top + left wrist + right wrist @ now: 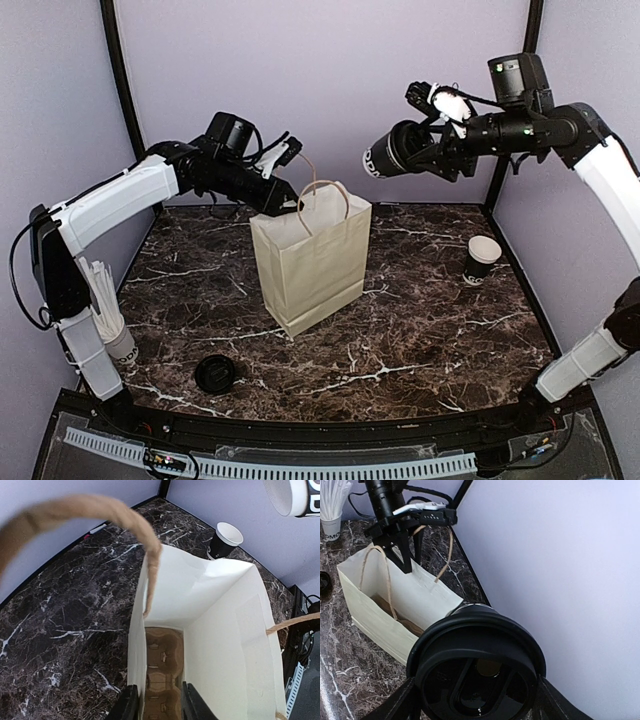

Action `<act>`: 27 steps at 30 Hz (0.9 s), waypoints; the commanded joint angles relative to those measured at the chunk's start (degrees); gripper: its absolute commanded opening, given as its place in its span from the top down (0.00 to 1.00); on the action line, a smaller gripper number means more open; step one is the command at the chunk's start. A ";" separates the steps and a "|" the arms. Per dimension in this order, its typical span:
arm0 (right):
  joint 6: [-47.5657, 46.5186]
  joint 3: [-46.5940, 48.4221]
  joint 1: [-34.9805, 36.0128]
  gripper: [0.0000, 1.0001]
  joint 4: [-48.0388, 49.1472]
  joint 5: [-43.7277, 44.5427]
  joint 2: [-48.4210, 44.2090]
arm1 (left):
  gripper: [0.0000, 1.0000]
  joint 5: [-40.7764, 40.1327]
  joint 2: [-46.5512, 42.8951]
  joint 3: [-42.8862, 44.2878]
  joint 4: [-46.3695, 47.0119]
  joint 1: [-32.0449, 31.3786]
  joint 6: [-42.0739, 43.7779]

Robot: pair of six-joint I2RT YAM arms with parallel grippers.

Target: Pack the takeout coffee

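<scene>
Nearest the arms, a loose black lid (215,373) is lying flat on the near left of the table, and a cup of white wrapped straws (108,318) is standing at the left edge, both untouched. In the middle, the cream paper bag (310,258) is standing upright with its mouth gaping. A brown cardboard carrier (162,672) is showing at its bottom, probably there to seat a cup. The left gripper (290,205) is reaching down onto the bag's far left rim, its fingers a little apart. It is likely steadying the mouth, but I cannot tell whether it is pinching the paper. To the right, an unlidded black cup (482,260) is standing apart, playing no part. Farther back and higher, the right gripper (432,150) is clamping the takeout coffee (392,157), which is hanging in the air up and to the right of the bag, tipped on its side with its lid facing the wrist. It is going to need righting over the opening. The dark, white-veined marble tabletop (420,345) is looking hard and slick, and plain lilac walls (330,70) are closing it in on three sides
</scene>
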 commanded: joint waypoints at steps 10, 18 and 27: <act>-4.52 -0.87 10.92 0.68 -3.74 -3.43 0.17 | 0.78 5.65 -1.67 0.65 -2.07 -6.16 4.49; -9.61 -7.43 14.56 0.71 -5.69 -1.19 -5.92 | 0.94 8.35 -5.26 -2.96 2.79 -8.29 2.09; -12.78 -14.91 22.57 0.72 -9.24 6.89 -10.77 | 1.00 2.40 -6.02 -1.72 3.14 -15.73 0.58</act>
